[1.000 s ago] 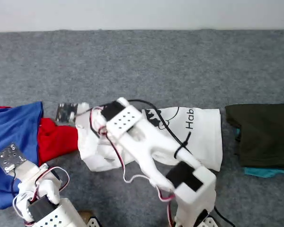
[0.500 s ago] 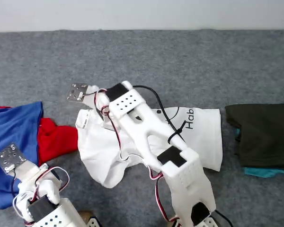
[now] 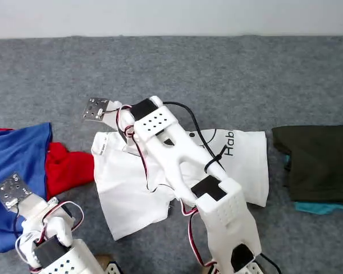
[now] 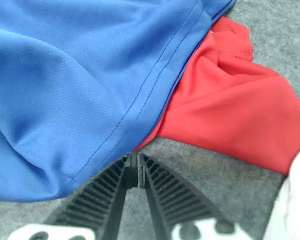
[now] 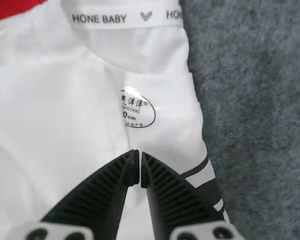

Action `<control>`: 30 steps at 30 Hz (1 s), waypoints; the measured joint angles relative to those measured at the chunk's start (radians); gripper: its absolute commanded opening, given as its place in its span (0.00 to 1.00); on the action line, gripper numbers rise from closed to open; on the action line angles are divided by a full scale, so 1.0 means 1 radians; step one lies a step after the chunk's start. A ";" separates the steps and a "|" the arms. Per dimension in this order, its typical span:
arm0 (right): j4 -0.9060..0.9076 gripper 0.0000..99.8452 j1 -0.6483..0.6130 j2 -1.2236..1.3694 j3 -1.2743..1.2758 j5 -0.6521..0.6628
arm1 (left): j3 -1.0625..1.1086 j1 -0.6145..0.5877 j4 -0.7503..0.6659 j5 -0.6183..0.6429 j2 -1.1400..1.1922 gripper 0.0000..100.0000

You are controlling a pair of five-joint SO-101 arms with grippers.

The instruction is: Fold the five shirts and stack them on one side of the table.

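Observation:
A white shirt [image 3: 131,188] with black print lies spread in the middle of the grey table, its collar [image 5: 125,20] toward the left. My right arm [image 3: 177,160] stretches across it. The right gripper [image 5: 139,161] is shut, its tips just over the fabric below the neck label. I see no cloth pinched between the fingers. A blue shirt [image 3: 14,154] lies crumpled at the left, on top of a red shirt [image 3: 68,168]. My left gripper [image 4: 137,165] is shut and sits at the hem of the blue shirt [image 4: 65,75], beside the red shirt [image 4: 230,115].
At the right edge a folded dark shirt [image 3: 317,160] lies on a folded teal one [image 3: 317,208]. Bare grey carpet [image 3: 217,74] runs across the back of the table. The left arm's base [image 3: 51,245] is at the front left.
My right arm swung from the white shirt's left edge toward the back. The shirt's bunched left part has spread out flat toward the front. The left arm has not moved.

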 measured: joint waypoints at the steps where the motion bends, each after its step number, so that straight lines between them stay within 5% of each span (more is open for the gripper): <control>1: 0.002 0.03 0.002 0.000 0.000 0.000 | 0.000 0.000 0.000 0.000 0.000 0.02; 18: 0.396 0.07 -0.009 -0.044 -0.077 0.000 | 0.000 0.000 0.000 0.000 0.000 0.02; 30: 0.390 0.07 -0.158 -0.316 0.206 -0.023 | 0.000 0.000 0.000 0.000 0.000 0.02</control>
